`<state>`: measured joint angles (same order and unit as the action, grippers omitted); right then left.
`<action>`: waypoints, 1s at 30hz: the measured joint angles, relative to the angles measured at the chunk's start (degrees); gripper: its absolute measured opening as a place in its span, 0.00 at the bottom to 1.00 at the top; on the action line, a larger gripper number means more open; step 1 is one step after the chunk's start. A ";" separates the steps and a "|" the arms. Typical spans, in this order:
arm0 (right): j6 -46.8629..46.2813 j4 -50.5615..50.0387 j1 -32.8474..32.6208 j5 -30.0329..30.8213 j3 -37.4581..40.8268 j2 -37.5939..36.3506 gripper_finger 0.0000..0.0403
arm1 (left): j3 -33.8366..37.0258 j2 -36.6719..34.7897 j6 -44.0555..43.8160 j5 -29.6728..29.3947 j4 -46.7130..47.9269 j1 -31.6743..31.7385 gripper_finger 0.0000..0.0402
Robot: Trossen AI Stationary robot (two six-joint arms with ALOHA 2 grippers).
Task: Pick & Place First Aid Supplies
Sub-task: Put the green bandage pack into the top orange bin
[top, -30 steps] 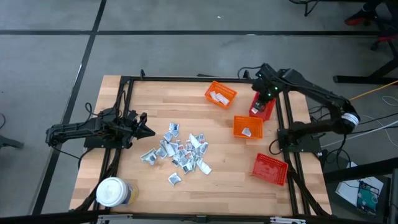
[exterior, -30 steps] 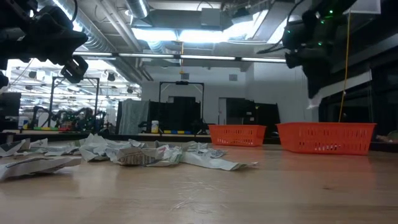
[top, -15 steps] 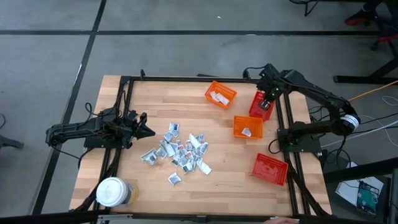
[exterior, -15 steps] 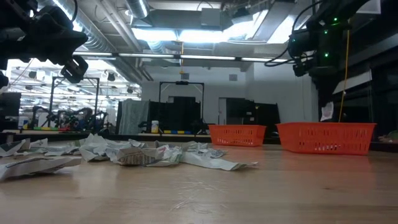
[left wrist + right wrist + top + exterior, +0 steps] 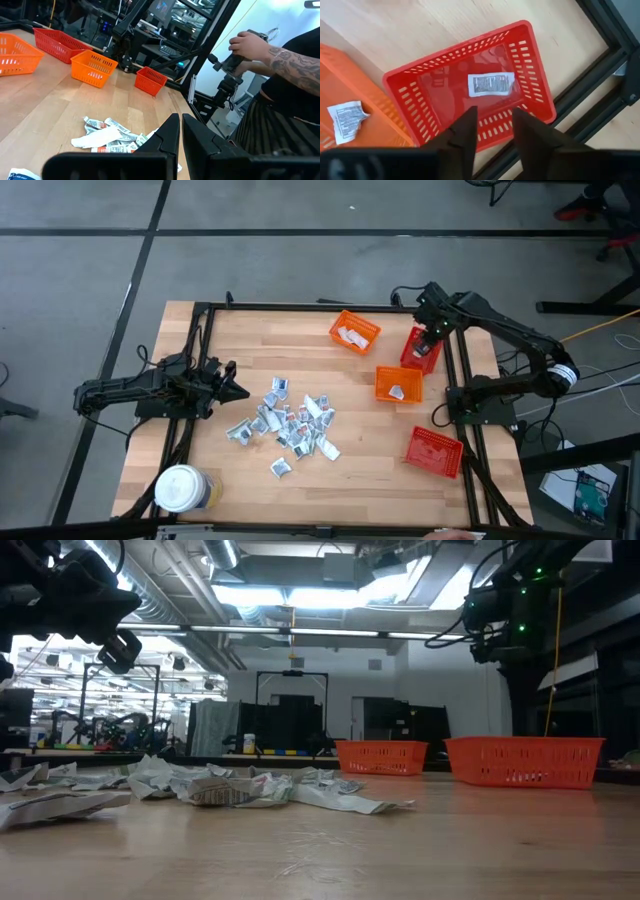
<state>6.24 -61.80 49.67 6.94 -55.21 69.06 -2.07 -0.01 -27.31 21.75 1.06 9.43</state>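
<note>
The first aid supplies (image 5: pixel 288 425) lie in a loose pile of small silvery-white sachets at the table's middle. One white sachet (image 5: pixel 491 84) lies flat on the floor of the red basket (image 5: pixel 535 65) at the far right. My right gripper (image 5: pixel 495 127) hangs open above that basket (image 5: pixel 412 358), pointing steeply down, with nothing between its fingers. My left gripper (image 5: pixel 180 135) is shut and empty. It points level, above the table's left side (image 5: pixel 232 388), short of the pile (image 5: pixel 107 140).
Two orange baskets (image 5: pixel 355 332) (image 5: pixel 398 384) each hold a sachet. A second red basket (image 5: pixel 435 450) stands near the right front. A white-lidded jar (image 5: pixel 182 490) stands at the front left. A person's hand (image 5: pixel 250 45) grips a handle beyond the table.
My right gripper has shifted a little toward the table's right edge, above the red basket, and has let go of a sachet. The sachet hung below the fingers, fell past them, and now lies in the red basket.
</note>
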 joint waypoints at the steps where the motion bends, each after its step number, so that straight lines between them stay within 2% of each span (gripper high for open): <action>1: -0.13 0.17 -0.21 -0.02 -0.41 0.00 0.36 | 0.00 0.00 0.00 -0.01 -0.02 -0.01 0.04; 6: -0.24 1.15 -2.38 0.00 -2.80 0.00 0.48 | 0.00 0.00 0.00 0.00 0.00 0.00 0.04; 11: -2.78 4.48 -6.02 -0.02 -4.87 0.00 0.55 | 0.02 0.00 0.00 0.00 0.00 0.00 0.04; 15: -6.71 9.70 -9.34 -0.19 -5.43 0.00 0.56 | 0.01 0.00 0.00 -0.01 -0.01 0.01 0.04; 19: -6.83 15.90 -12.57 -2.46 -5.47 0.00 0.56 | 0.01 0.00 0.00 -0.02 0.00 0.00 0.04; 25: 0.33 22.67 -17.36 -7.06 -5.52 0.50 0.56 | 0.00 0.00 0.00 -0.01 -0.01 0.01 0.04; 30: 5.09 24.44 -21.46 -13.88 -5.54 2.03 0.56 | 0.00 0.00 0.00 0.00 -0.02 0.01 0.04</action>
<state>11.33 -37.36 28.22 -6.94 -60.75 71.09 -2.07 -0.01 -27.31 21.76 1.04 9.43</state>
